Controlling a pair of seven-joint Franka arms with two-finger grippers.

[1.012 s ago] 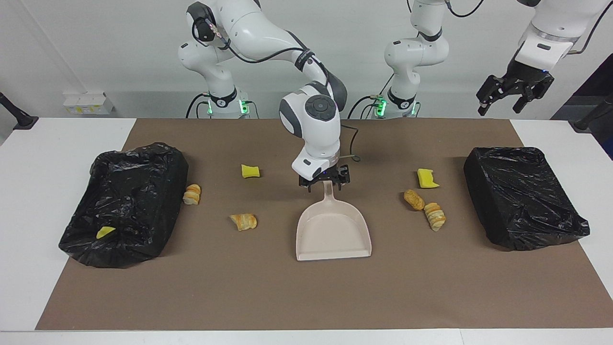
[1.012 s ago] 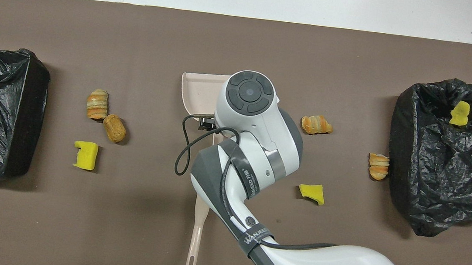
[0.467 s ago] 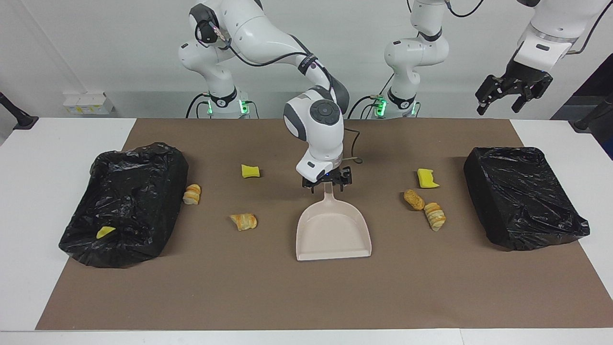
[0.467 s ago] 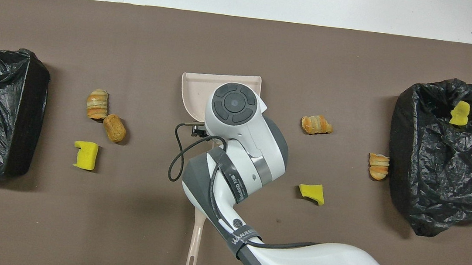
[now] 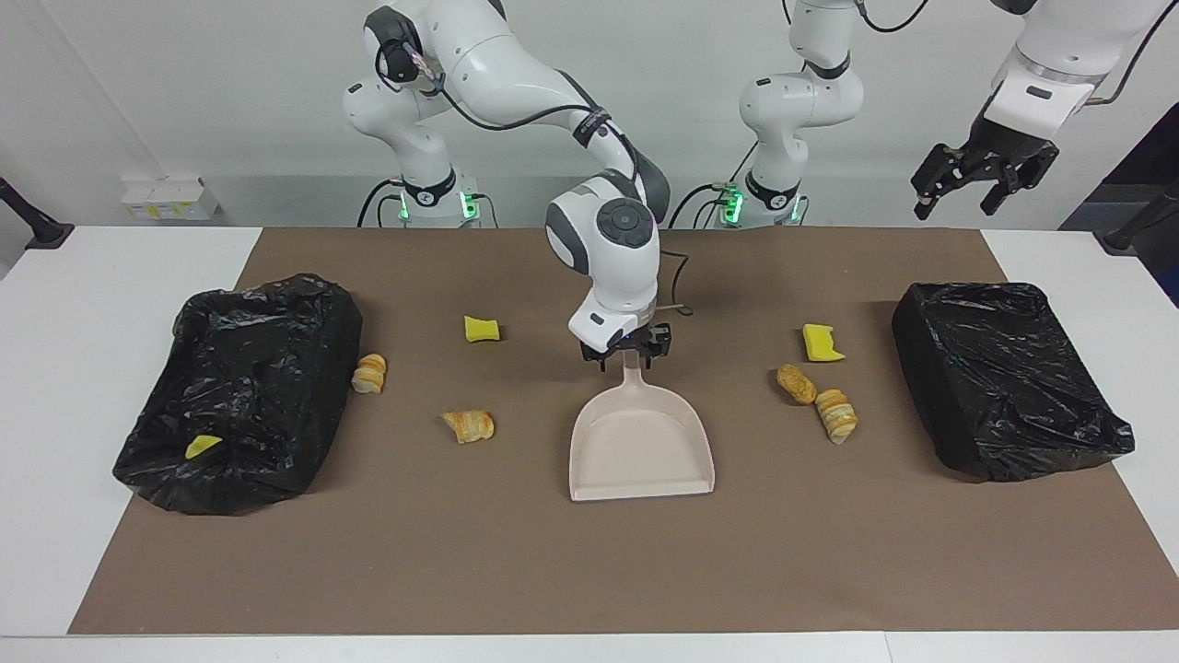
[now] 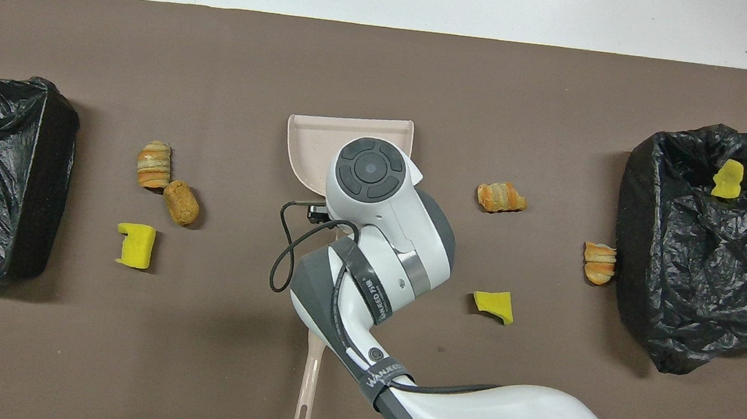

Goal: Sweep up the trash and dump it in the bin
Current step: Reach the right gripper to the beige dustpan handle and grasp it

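1. Brown mat (image 5: 589,571) covers most of the white bench (image 5: 92,304).
2. One beige dustpan (image 5: 642,447) lies flat in the middle of the mat, with its handle pointing at the robots.
3. From above, the right arm hides much of the dustpan (image 6: 314,144), and only its front part and handle end show.
4. The right tool (image 5: 628,354) is down at the dustpan's handle. Its fingers sit on both sides of the handle, but they do not squeeze it yet.
5. The left tool (image 5: 978,180) hangs in the air with its fingers spread wide, holding nothing, above the bench edge at the left arm's end. Only a small part of it shows from above.
6. The trash is scattered on the mat: yellow sponge bits (image 5: 481,329) (image 5: 821,342) and bread pieces (image 5: 469,425) (image 5: 369,374) (image 5: 796,383) (image 5: 836,415).
7. One bin with a black bag (image 5: 239,387) sits at the right arm's end, with a yellow bit (image 5: 203,447) inside.
8. Another black bag bin (image 5: 1004,378) sits at the left arm's end. From above it is cut off by the picture's edge.
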